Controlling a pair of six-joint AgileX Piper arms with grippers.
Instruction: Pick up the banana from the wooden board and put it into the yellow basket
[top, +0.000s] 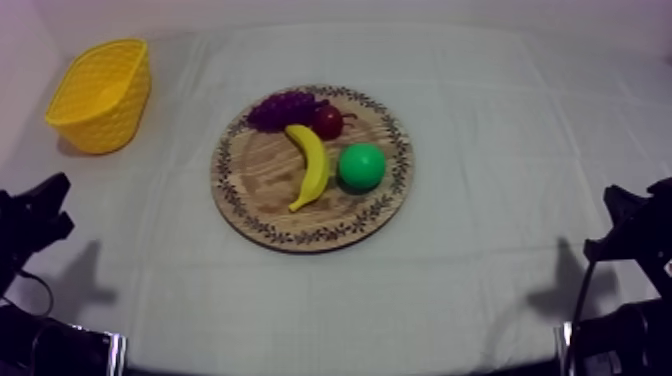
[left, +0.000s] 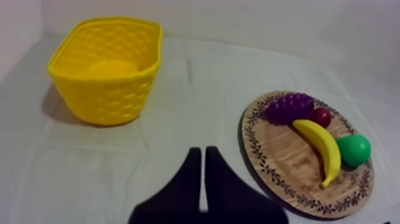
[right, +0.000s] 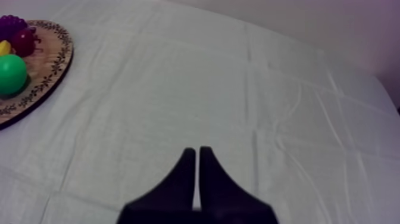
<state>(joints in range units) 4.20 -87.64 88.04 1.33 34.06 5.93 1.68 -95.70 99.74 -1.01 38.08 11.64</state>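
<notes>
Starting with the left gripper (left: 202, 154) and right gripper (right: 197, 152) both closed and empty, open your left one and grasp the banana (top: 310, 165) mid-body, clear of the pear (top: 361, 167).

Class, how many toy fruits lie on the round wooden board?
4, all on the wooden board: grapes at its far rim, small red fruit beside them, banana across the middle, pear beside the banana. None seems hidden.
</notes>
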